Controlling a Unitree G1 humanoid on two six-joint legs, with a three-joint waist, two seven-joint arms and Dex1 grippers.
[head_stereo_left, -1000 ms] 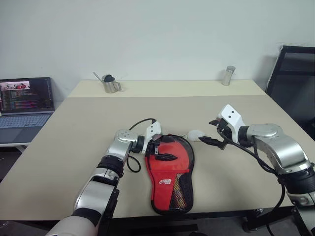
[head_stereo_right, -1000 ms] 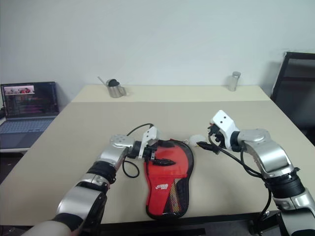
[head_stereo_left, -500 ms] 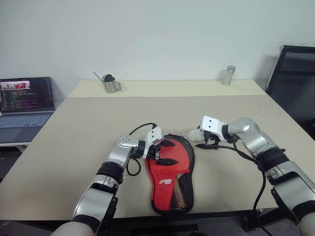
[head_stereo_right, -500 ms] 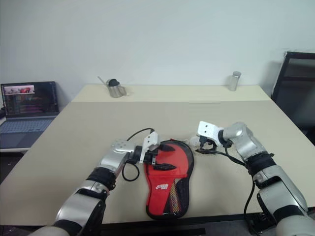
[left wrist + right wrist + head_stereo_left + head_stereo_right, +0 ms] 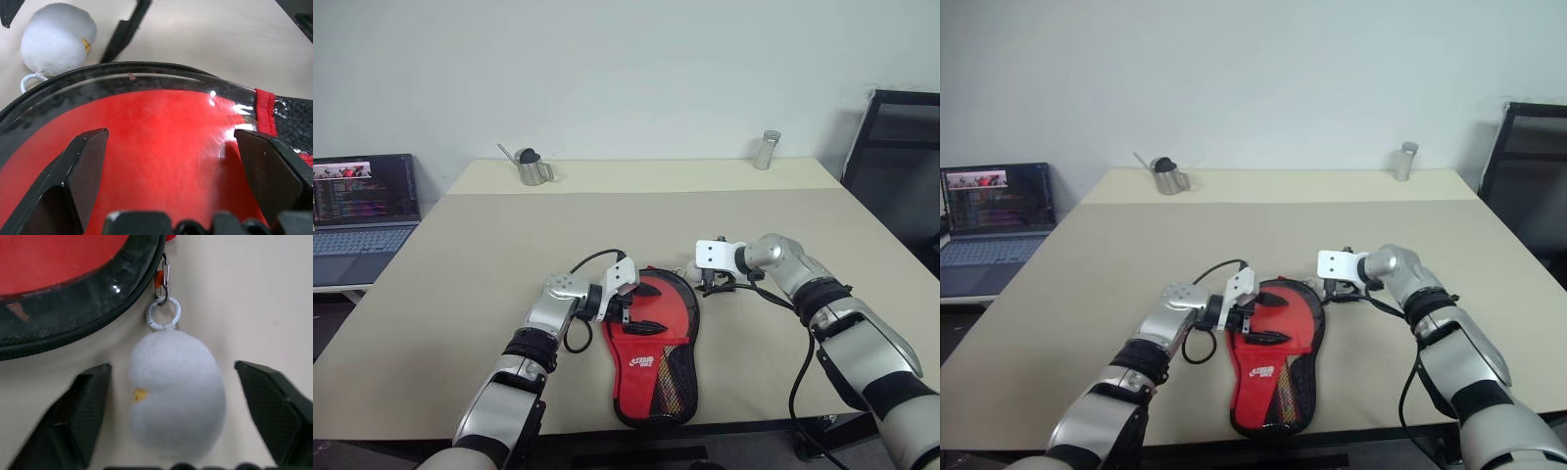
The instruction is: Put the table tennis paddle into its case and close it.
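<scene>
Since a second ago the right gripper (image 5: 712, 284) has swung in and down to the white charm (image 5: 690, 271) at the case (image 5: 649, 343); the left gripper (image 5: 638, 305) has stayed over the case's round end, jaws wide, holding nothing. Left wrist view: the red case face (image 5: 161, 147) lies between the fingers (image 5: 85, 161), the charm (image 5: 58, 36) beyond. Right wrist view: open fingers (image 5: 90, 401) straddle the charm (image 5: 176, 389), ungripped; its ring (image 5: 164, 316) clips to the case (image 5: 73, 289) ahead.

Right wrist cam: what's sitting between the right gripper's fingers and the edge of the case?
A white fluffy ball charm lies between the open right gripper fingers. A small ring and clip link it to the case edge. Seen in the right wrist view.
</scene>
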